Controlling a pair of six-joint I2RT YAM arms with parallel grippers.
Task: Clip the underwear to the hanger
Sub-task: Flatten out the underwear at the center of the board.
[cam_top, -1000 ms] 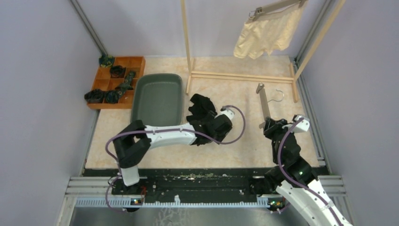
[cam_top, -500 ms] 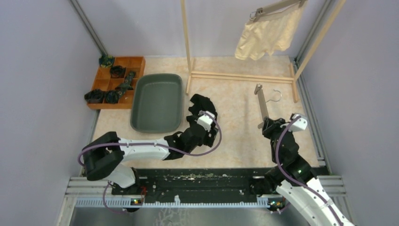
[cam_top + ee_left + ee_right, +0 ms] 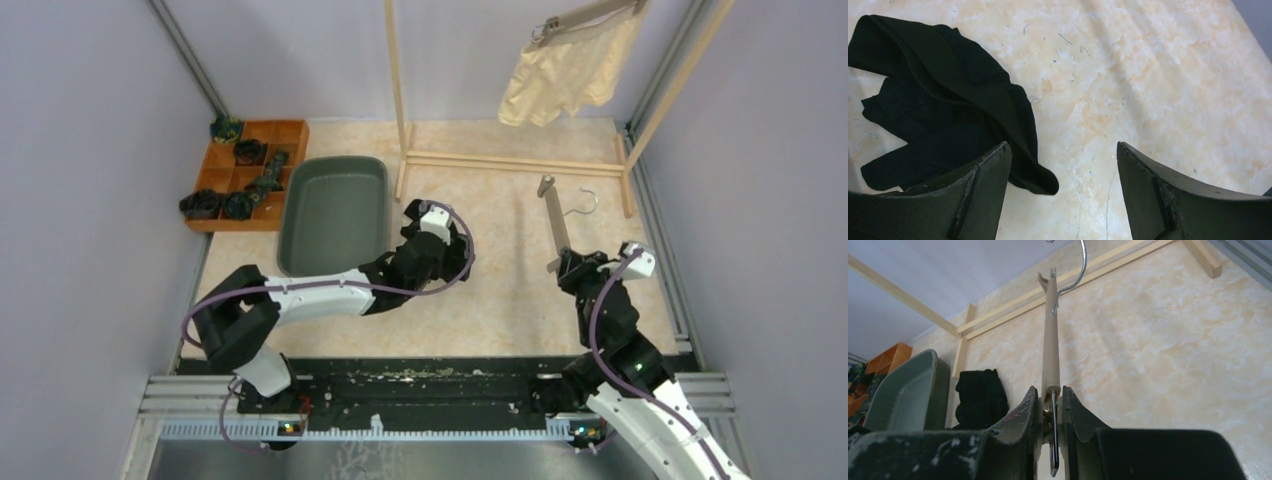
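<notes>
The black underwear [image 3: 938, 100] lies crumpled on the table, and it also shows in the right wrist view [image 3: 978, 395]. My left gripper [image 3: 1063, 147] hovers open over its right edge, one corner of cloth lying just inside the left finger [image 3: 983, 190]. From above, the left gripper [image 3: 425, 240] covers most of the garment. My right gripper [image 3: 1050, 392] is shut on the clip end of a wooden hanger [image 3: 1050, 340], holding it off the table [image 3: 553, 215]. The cream underwear [image 3: 565, 75] hangs clipped on another hanger [image 3: 590, 15] on the rack.
A grey-green bin [image 3: 335, 162] sits left of the black garment. An orange compartment tray [image 3: 290, 130] with dark items is at the far left. The wooden rack's base rails [image 3: 510, 160] and posts stand at the back. Purple walls enclose both sides.
My left arm pulled back toward its base, then swung forward again over the black underwear, still open. The right gripper and hanger barely shifted.
</notes>
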